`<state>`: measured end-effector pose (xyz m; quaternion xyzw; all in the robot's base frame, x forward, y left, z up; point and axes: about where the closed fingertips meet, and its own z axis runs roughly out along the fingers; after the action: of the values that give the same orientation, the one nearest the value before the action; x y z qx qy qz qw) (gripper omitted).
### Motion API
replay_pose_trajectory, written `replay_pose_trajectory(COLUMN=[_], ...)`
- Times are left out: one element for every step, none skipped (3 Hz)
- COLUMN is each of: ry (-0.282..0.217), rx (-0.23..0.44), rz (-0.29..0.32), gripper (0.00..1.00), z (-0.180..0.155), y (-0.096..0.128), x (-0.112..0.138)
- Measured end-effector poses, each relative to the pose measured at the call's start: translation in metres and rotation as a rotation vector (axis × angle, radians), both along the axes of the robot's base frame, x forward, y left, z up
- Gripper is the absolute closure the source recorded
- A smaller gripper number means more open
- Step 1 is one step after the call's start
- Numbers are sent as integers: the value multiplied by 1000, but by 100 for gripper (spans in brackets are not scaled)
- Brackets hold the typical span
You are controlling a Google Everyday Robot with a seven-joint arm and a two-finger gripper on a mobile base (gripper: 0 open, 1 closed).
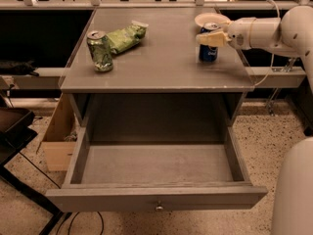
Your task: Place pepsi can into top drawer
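Note:
The pepsi can [209,51] stands upright on the cabinet top [156,62] near its right edge. My gripper [211,38] reaches in from the right and sits against the can's upper part, just below its rim. The top drawer [156,196] is pulled fully out below the cabinet top. Its inside is bare, and its round knob [158,207] faces the camera.
A green can [100,50] stands at the left of the cabinet top, with a green snack bag [124,35] behind it. A white bowl [210,18] sits just behind the pepsi can. A cardboard box [57,137] and a black chair [12,131] are at the left. My white body [296,190] fills the lower right.

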<state>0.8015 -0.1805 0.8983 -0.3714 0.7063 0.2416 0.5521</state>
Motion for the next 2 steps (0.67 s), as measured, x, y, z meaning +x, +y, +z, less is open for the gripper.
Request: replay_pose_trajectory(ry=[-27, -91], rx=[-53, -113], rz=[8, 22], gripper=[89, 100], z=[27, 81], y=[3, 6], x=[-6, -37])
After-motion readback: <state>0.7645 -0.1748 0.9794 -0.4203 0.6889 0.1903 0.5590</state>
